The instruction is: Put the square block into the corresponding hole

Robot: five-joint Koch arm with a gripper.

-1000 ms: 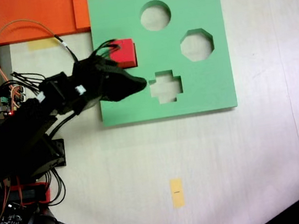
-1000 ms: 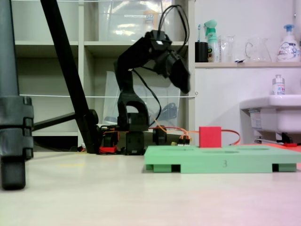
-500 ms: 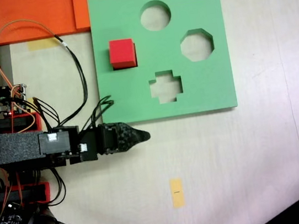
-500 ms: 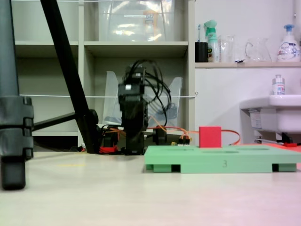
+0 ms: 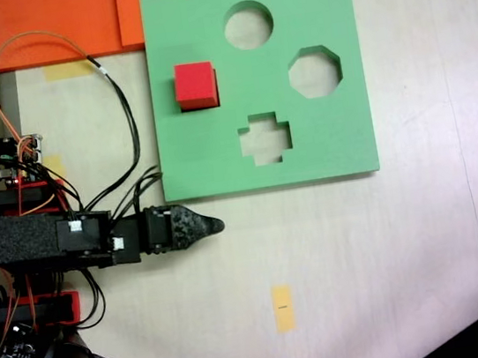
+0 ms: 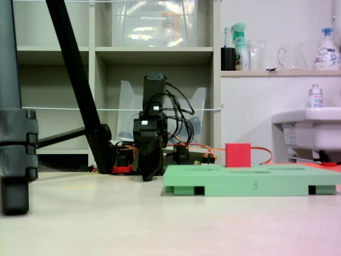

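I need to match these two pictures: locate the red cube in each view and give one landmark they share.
Fixed view from above: the red cube sits on the green board's upper left part.
Fixed view from the side: the cube stands on the board's top, right of centre.
Shared landmark: the green board.

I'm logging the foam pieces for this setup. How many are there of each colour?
Red block: 1
Green board: 1
Orange sheets: 2
Total: 4
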